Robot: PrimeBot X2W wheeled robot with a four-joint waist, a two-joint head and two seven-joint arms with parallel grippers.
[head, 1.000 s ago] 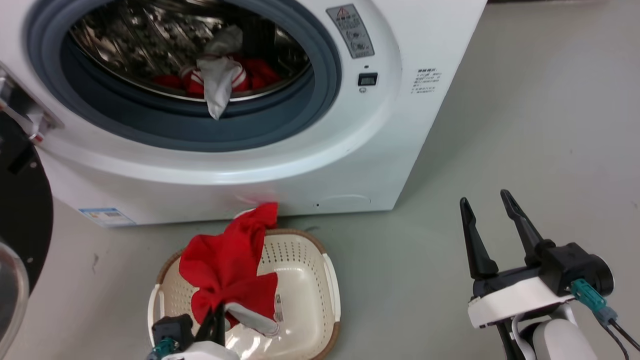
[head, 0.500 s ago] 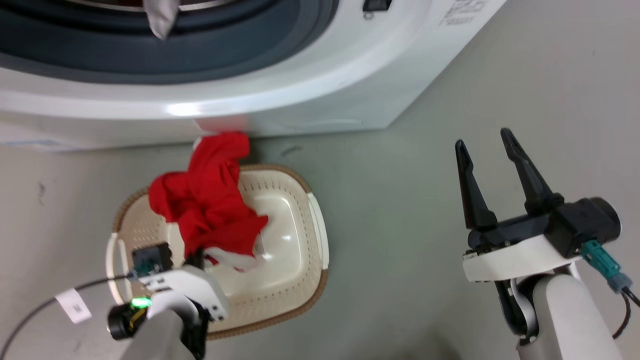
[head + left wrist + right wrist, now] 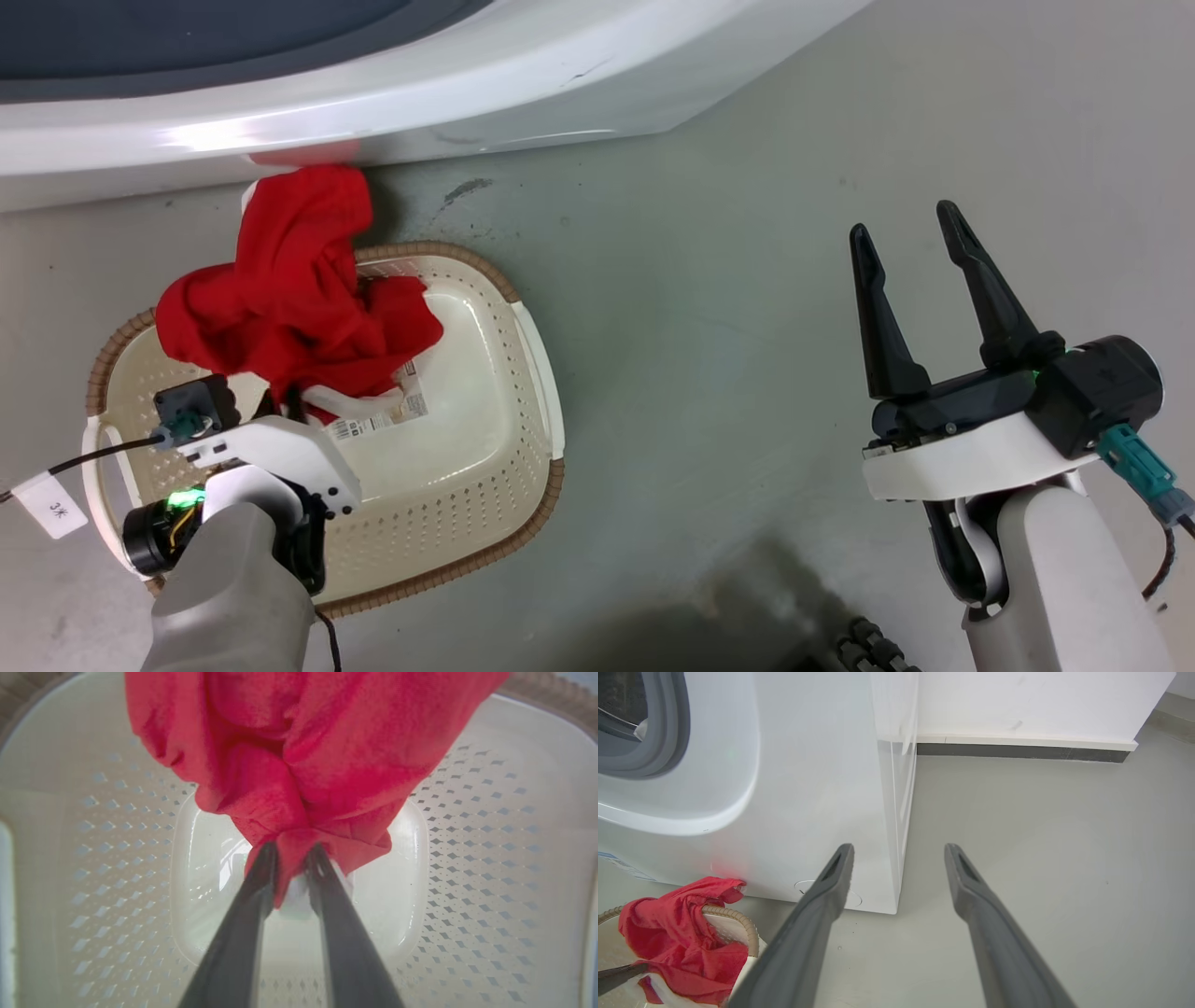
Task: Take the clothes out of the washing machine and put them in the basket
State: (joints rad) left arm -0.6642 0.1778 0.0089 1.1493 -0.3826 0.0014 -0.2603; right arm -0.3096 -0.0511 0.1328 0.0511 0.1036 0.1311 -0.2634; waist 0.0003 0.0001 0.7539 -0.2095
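Observation:
A bright red garment (image 3: 289, 299) hangs bunched over the cream basket (image 3: 537, 355), its top end draped across the far brown rim toward the washing machine (image 3: 467, 84). My left gripper (image 3: 293, 851) is opening at the garment's (image 3: 303, 756) lower fold, just above the basket's floor (image 3: 490, 835). In the head view its fingers are partly hidden under the cloth. My right gripper (image 3: 902, 224) stands open and empty over the floor, far right of the basket. In the right wrist view this gripper (image 3: 899, 849) points at the machine's corner (image 3: 808, 788), with the garment (image 3: 677, 933) and basket rim (image 3: 742, 924) at lower left.
Bare grey floor (image 3: 709, 308) lies between the basket and my right arm. The basket sits close to the machine's front base. A cable with a white tag (image 3: 51, 509) trails from my left wrist. A white wall with a dark baseboard (image 3: 1017, 751) runs behind the machine.
The head camera has tilted down, so the drum has left the picture. My left gripper has sunk lower into the basket with the red garment. The right gripper stays open.

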